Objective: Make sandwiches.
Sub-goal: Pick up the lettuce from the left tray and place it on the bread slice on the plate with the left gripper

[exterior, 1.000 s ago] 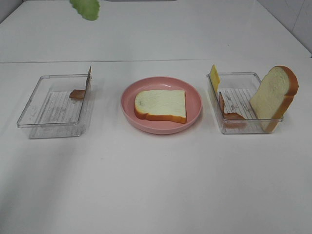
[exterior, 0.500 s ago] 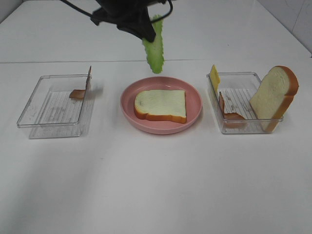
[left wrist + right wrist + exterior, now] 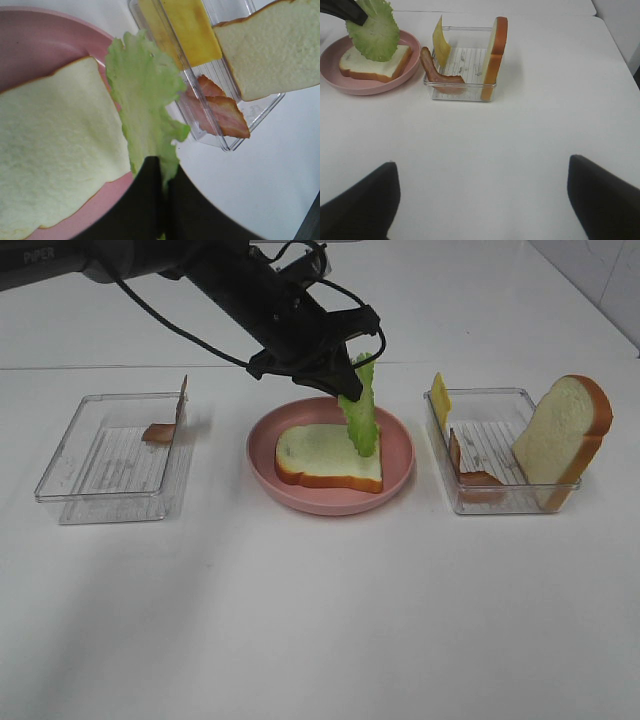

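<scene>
Bright, even light falls from overhead, leaving the white counter [image 3: 320, 620] nearly washed out and the shadows faint (a soft grey smear beside the left tray [image 3: 60, 475] is the clearest). The high view is sharp. In the left wrist view the lettuce [image 3: 145, 95] is slightly soft and the left tool [image 3: 162, 172] a black blur. The right tool [image 3: 482, 161] shows as two dark, unfocused shapes.
</scene>
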